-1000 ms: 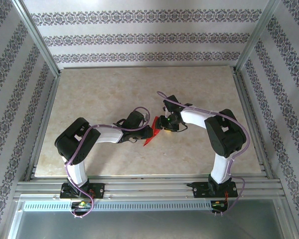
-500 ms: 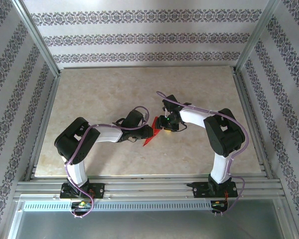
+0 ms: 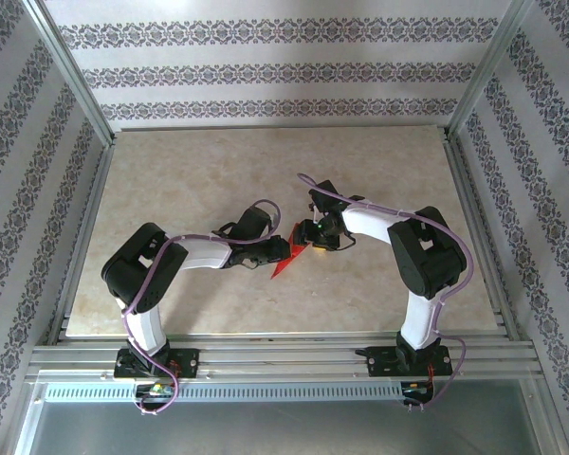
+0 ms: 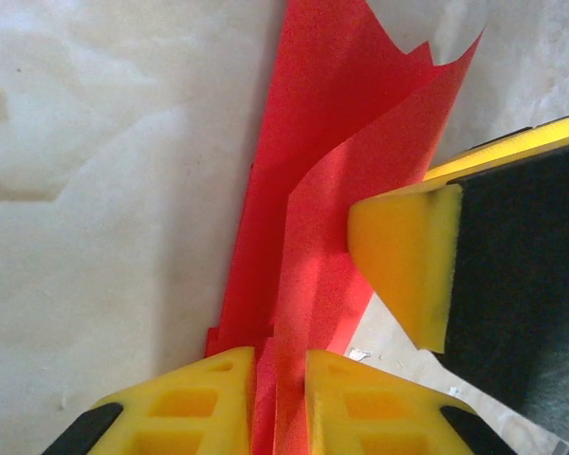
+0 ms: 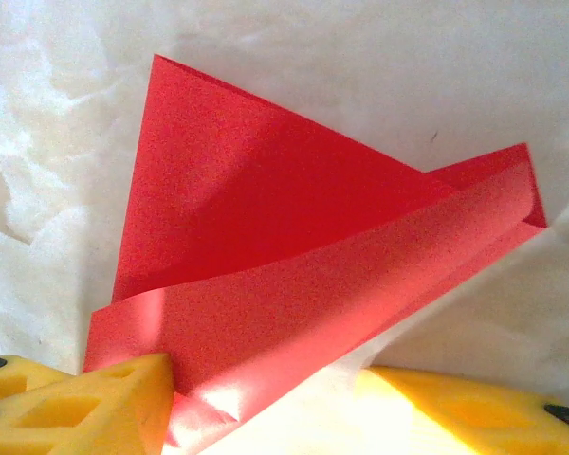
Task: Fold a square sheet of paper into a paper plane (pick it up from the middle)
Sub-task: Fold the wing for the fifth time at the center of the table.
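one red paper sheet [image 3: 285,263], partly folded with its layers fanning apart, stands between two grippers over one marble table [image 3: 209,171]; the left gripper [image 4: 280,370] is clenched on the sheet, the right gripper [image 5: 266,403] released, jaws spread wide, one pad [image 4: 403,256] touching the sheet

right end effector [image 5: 286,417] wider, left arm [image 3: 204,254] shifted

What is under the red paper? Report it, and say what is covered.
Pale marbled table shows around and below the red paper. The left claw pinches one edge. The table part directly beneath the folds is covered.
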Robot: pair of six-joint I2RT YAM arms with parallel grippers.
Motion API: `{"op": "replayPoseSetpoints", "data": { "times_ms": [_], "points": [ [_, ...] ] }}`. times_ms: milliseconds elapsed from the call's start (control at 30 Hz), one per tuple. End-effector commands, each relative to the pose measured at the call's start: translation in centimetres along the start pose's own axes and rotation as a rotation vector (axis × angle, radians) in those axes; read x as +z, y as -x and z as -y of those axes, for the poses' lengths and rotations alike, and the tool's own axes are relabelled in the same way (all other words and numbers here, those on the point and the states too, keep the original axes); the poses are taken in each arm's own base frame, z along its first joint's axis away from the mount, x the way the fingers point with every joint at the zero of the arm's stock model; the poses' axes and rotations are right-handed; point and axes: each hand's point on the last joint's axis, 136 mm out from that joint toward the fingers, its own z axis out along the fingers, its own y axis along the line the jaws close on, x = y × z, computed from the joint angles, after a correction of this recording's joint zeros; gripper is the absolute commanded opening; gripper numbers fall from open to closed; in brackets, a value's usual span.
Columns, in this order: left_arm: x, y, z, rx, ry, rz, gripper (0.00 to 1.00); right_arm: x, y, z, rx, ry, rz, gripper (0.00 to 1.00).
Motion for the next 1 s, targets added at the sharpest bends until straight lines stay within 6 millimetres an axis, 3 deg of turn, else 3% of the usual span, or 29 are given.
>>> {"op": "replayPoseSetpoints", "data": {
  "times_ms": [0, 600, 967],
  "points": [
    [-0.2, 0.6, 0.7, -0.016, -0.022, -0.005, 0.21, 3.2, -2.7, 4.5, 0.042, -0.138, -0.088, 0.66],
    [-0.1, 0.6, -0.7, -0.029, 0.018, 0.009, 0.09, 3.5, -3.1, 5.1, 0.057, -0.152, -0.11, 0.71],
    [-0.4, 0.9, -0.7, -0.056, 0.003, 0.023, 0.08, 3.0, -2.6, 3.9, 0.049, -0.001, -0.088, 0.67]
  ]
}}
